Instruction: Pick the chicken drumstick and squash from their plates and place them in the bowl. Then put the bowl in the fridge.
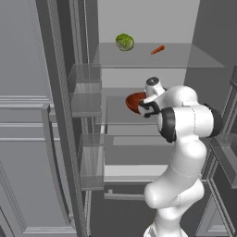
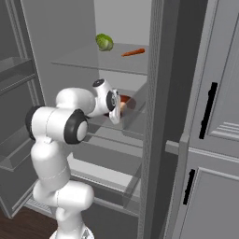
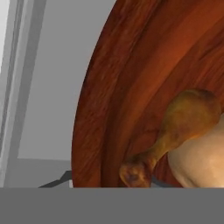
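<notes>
The reddish-brown bowl (image 1: 134, 100) hangs just above the fridge's middle glass shelf (image 1: 118, 115), held at its near rim by my gripper (image 1: 145, 108). From the right it shows as the bowl (image 2: 127, 102) beyond the gripper (image 2: 117, 111). In the hand view the bowl (image 3: 127, 87) is very close and holds the chicken drumstick (image 3: 183, 120), lying against the pale tan squash (image 3: 201, 159). The fingertips are mostly hidden under the bowl's rim. The plates are out of view.
The fridge (image 1: 148, 18) stands open, its white interior ahead of me. A green cabbage (image 1: 124, 41) and a carrot (image 1: 158, 49) lie on the top glass shelf (image 1: 185, 60). Clear door bins (image 1: 85, 104) hang at the left, and a grey panelled cabinet (image 2: 210, 140) stands at the right.
</notes>
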